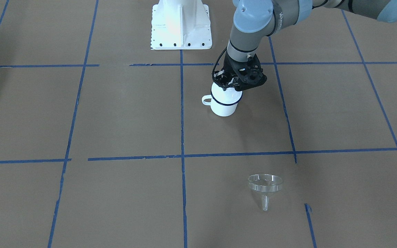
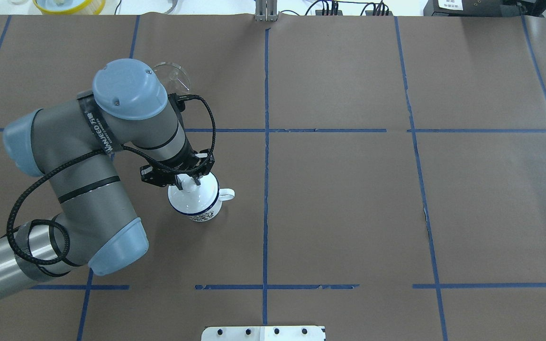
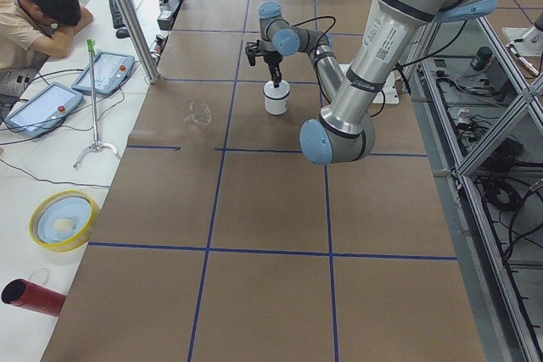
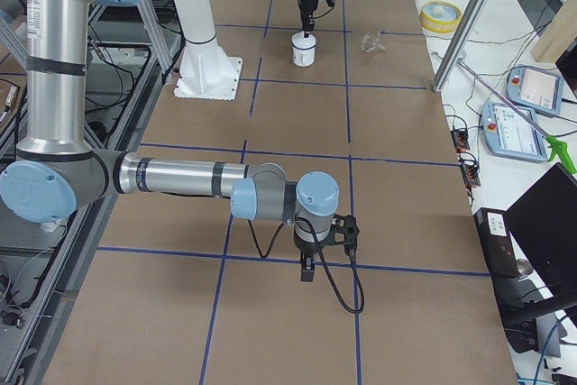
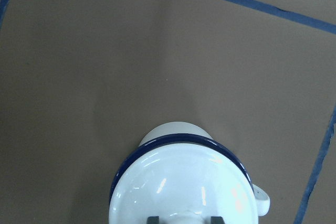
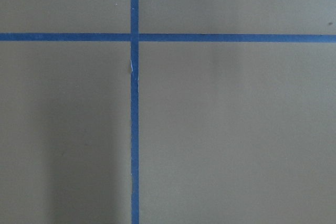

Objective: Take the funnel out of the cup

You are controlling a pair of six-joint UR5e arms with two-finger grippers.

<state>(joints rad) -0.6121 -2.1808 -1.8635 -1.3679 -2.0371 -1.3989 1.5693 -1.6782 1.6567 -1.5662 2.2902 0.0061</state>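
Well, the funnel (image 1: 265,186) is out of the cup (image 1: 223,105), resting on the table (image 1: 115,113) well apart from it, over toward the operators' side. The cup wears a white domed lid (image 5: 181,187). The left gripper (image 2: 188,180) hangs right over it, fingers narrowly straddling the knob; whether they pinch it, I cannot tell. The right gripper (image 4: 307,270) hovers far off, its state unreadable.

The left gripper (image 1: 231,86) covers the cup (image 1: 223,106) from above; the funnel (image 1: 265,186) lies apart.
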